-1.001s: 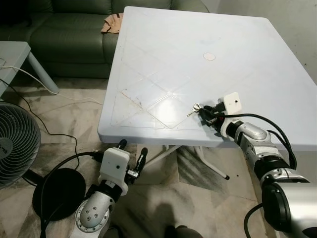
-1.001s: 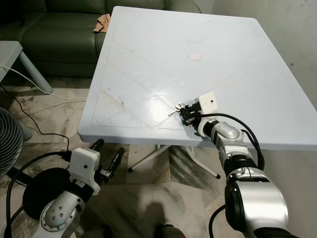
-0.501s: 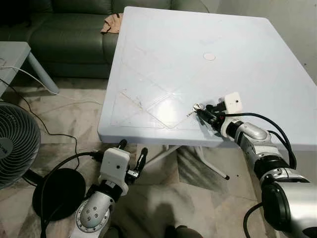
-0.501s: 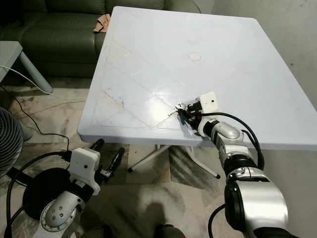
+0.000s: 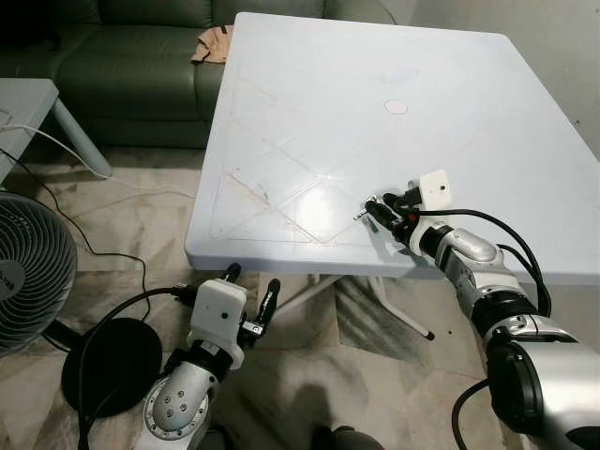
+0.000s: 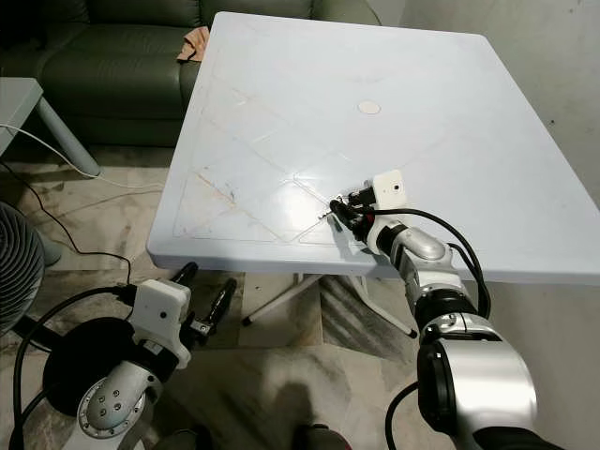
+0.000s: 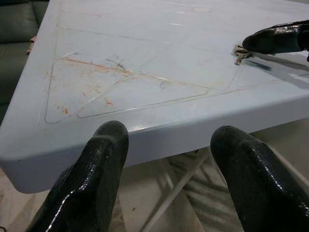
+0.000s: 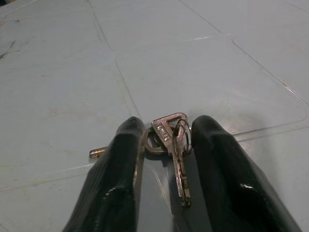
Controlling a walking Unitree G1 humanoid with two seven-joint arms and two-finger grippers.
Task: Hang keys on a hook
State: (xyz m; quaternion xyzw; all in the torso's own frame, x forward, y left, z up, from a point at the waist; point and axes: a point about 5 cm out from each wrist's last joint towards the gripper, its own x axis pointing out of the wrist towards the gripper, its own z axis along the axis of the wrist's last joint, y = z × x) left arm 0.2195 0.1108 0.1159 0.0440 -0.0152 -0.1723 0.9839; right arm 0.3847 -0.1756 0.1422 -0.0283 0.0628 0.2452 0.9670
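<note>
Your keys (image 8: 170,145), a small silver bunch on a ring, lie flat on the white plastic table (image 5: 375,66), near its front edge. In the right wrist view they sit directly between the two black fingers (image 8: 118,179) of your right gripper (image 5: 382,211), which are a little apart. Each finger is close against one side of the bunch; you cannot tell whether they are pressing on it yet. One key blade sticks out sideways past one finger, and another points back toward the wrist.

From the head camera, your right arm reaches over the table's front edge from the right, with its white camera block (image 5: 434,190) just behind the gripper.

Your left gripper (image 5: 248,295) is just in front of the table's front edge, at about table height, above the tiled floor (image 5: 141,225), its fingers (image 7: 91,179) spread wide and holding nothing.

A dark green sofa (image 5: 131,66) stands beyond the table's far left corner. A floor fan (image 5: 33,272) stands at the left, with a black round base (image 5: 108,366) and cables beside it.
</note>
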